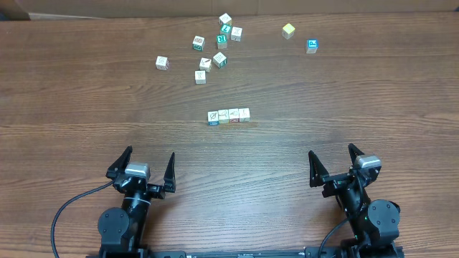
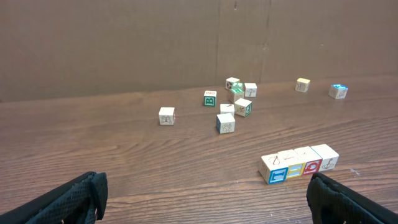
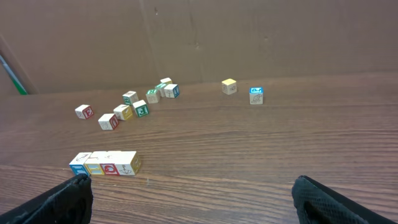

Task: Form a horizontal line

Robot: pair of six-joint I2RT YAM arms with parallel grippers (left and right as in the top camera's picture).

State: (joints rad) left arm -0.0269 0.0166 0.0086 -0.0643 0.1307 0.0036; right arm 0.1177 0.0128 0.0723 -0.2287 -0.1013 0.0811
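Overhead view. At 7 o'clock, left gripper (image 1: pixel 150 151): spread wide, empty, clear of every cube. At 5 o'clock, right gripper (image 1: pixel 330 150): likewise spread wide and empty. At centre, toward 12 o'clock from the gap between the grippers, row (image 1: pixel 229 115): four pale cubes edge to edge, lying left to right, well apart from both grippers. Farther out, at 11 to 12 o'clock, loose cubes (image 1: pixel 220 59) in a scattered cluster. At 1 o'clock, yellow cube (image 1: pixel 288 31) and blue cube (image 1: pixel 312 46), near each other, not touching. Beneath all, table (image 1: pixel 373 93) of brown wood grain.
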